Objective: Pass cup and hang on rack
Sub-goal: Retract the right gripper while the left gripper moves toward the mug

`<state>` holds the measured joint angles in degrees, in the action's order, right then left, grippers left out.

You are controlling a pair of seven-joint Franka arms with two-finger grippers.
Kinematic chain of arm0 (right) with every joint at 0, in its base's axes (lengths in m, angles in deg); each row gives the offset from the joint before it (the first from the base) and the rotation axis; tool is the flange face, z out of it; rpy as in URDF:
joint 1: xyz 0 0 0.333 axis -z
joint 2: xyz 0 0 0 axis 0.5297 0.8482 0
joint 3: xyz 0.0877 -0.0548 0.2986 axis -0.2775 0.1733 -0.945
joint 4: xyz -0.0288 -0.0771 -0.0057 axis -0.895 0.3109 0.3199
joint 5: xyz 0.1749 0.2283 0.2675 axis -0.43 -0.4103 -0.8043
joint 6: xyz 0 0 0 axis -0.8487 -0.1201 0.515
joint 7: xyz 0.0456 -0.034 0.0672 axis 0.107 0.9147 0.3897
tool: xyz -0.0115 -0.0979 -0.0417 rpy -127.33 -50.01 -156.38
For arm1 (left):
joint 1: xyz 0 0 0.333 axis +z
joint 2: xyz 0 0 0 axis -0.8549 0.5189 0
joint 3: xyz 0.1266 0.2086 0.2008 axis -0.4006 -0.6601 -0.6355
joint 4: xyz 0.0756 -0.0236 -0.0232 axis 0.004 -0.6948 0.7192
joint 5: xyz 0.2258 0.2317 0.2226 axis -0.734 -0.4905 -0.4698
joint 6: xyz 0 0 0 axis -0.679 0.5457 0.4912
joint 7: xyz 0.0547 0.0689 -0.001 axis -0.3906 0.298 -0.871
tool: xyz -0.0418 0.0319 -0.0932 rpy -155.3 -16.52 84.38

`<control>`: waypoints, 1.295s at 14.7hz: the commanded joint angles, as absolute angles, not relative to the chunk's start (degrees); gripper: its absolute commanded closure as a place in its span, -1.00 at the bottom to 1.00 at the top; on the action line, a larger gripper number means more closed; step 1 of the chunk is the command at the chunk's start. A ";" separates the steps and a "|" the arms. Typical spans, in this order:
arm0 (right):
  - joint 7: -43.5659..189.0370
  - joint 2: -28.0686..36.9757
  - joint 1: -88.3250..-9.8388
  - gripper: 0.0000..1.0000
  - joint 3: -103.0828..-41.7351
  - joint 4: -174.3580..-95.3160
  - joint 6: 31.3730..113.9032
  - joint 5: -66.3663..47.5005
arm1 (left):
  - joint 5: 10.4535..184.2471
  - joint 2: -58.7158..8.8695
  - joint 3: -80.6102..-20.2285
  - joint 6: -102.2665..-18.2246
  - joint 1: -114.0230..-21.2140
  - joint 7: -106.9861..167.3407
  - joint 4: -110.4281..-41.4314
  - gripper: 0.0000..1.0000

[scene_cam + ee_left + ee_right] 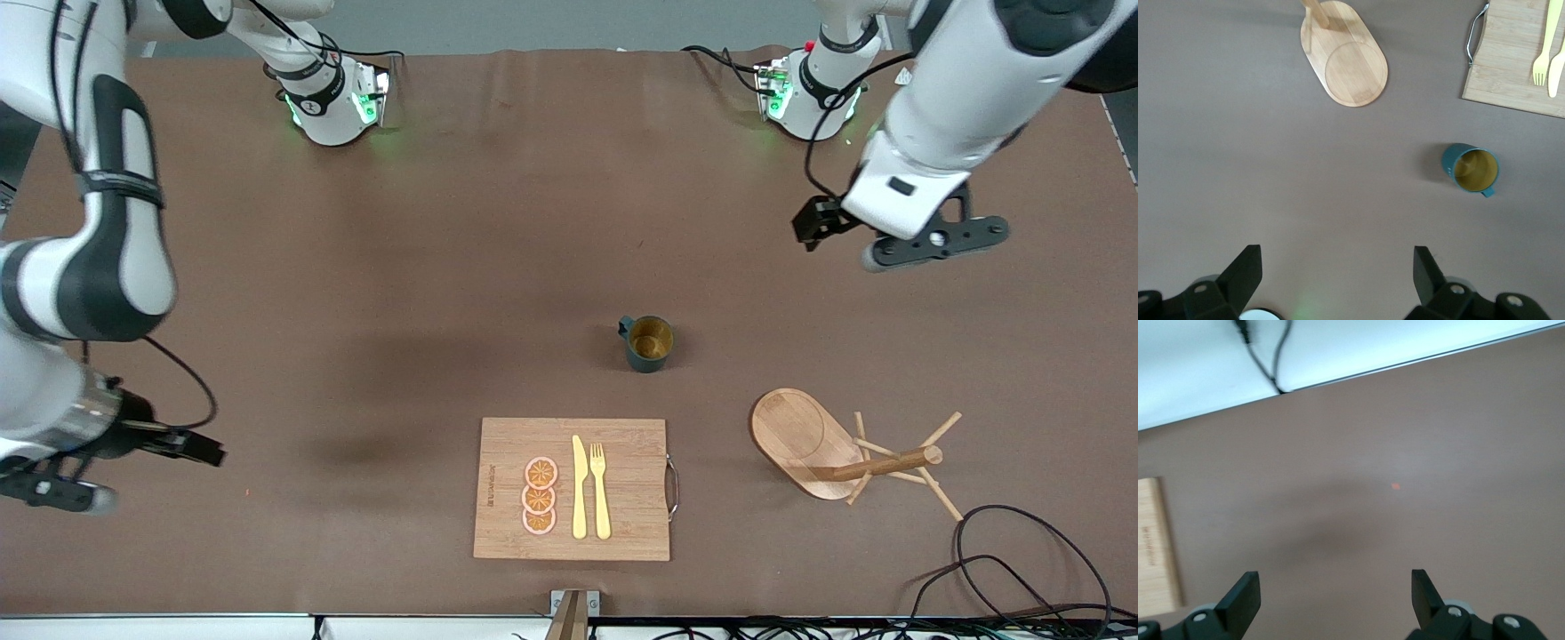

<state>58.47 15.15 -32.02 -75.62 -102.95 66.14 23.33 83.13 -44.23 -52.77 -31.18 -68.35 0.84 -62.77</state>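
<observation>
The dark teal cup (649, 342) stands upright on the brown table near its middle, tan inside showing, and also shows in the left wrist view (1471, 168). The wooden rack (805, 440) sits nearer the front camera than the cup, toward the left arm's end. Its oval base shows in the left wrist view (1345, 61), and its post (880, 464) carries thin pegs. My left gripper (938, 238) (1337, 273) is open and empty, high over bare table, apart from the cup. My right gripper (53, 493) (1333, 593) is open and empty over bare table at the right arm's end.
A wooden cutting board (573, 489) with a metal handle, yellow knife and fork and orange slices lies nearer the front camera than the cup. Its corner shows in the right wrist view (1155, 547). Black cables (1022, 569) lie at the table's front edge near the rack.
</observation>
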 commanded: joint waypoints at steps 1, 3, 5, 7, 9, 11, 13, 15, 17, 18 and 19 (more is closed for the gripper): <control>62.42 7.37 -29.18 -1.00 -76.80 -112.61 67.14 24.07 | 77.57 -42.03 -52.84 -31.15 -74.53 -8.16 -62.18 -1.00; 66.19 3.51 -27.68 -1.00 -76.72 -115.95 67.14 24.07 | 75.44 -40.01 -52.84 -31.15 -78.33 -15.19 -62.17 -1.00; 67.61 -1.93 -27.59 -1.00 -75.76 -121.04 67.14 24.07 | 73.69 -37.90 -52.84 -31.15 -83.23 -22.49 -62.52 -1.00; 68.05 -6.42 -27.94 -1.00 -75.31 -124.13 66.79 24.07 | 65.64 -32.91 -52.84 -31.15 -91.14 -37.20 -62.18 -1.00; 69.11 -10.29 -28.38 -1.00 -74.70 -125.19 65.13 24.07 | 61.92 -27.98 -52.84 -31.15 -95.64 -47.88 -61.22 -1.00; 69.20 -12.76 -28.73 -1.00 -73.99 -125.03 64.25 23.99 | 60.59 -24.89 -52.92 -31.15 -98.20 -49.59 -60.24 -1.00; 68.76 -14.35 -30.48 -1.00 -72.33 -124.50 62.84 23.99 | 56.65 -22.26 -52.92 -31.24 -101.10 -50.47 -60.15 -1.00; 68.75 -14.44 -31.19 -1.00 -71.27 -122.58 61.70 23.81 | 54.53 -19.44 -52.92 -31.15 -103.38 -54.32 -59.98 -1.00; 68.67 -14.27 -31.19 -1.00 -71.35 -119.59 57.33 24.16 | 54.26 -18.38 -52.92 -31.15 -104.27 -57.40 -59.80 -1.00; 68.50 -14.18 -31.02 -1.00 -71.44 -118.01 54.34 24.16 | 53.73 -18.20 -52.92 -31.15 -104.88 -58.72 -59.80 -1.00; 68.58 -14.18 -31.02 -1.00 -71.36 -117.82 52.75 24.16 | 52.77 -17.33 -52.92 -31.15 -105.15 -60.39 -59.80 -1.00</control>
